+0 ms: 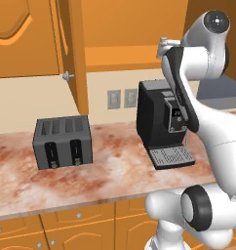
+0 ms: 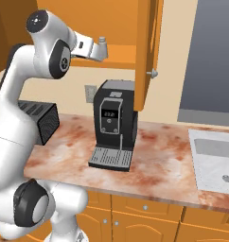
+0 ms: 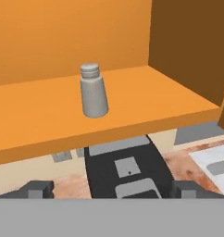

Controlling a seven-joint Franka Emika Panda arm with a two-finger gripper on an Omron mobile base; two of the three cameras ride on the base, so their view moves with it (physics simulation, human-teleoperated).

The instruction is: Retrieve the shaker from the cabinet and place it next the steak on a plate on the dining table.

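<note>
On the orange shelf [image 3: 132, 99] inside the open cabinet [image 2: 147, 42], the grey shaker [image 3: 93, 91] stands upright with its lighter cap on top, close to the shelf's front edge. Ahead of that edge and a little higher, the gripper [image 3: 111, 189] hangs with its fingers [image 3: 40, 189] spread as wide as they go, holding nothing and clear of the shaker. Below the shelf a black coffee machine [image 2: 114, 125] sits on the marbled desk [image 2: 159, 160], with a dark toaster [image 1: 62, 141] to its left.
</note>
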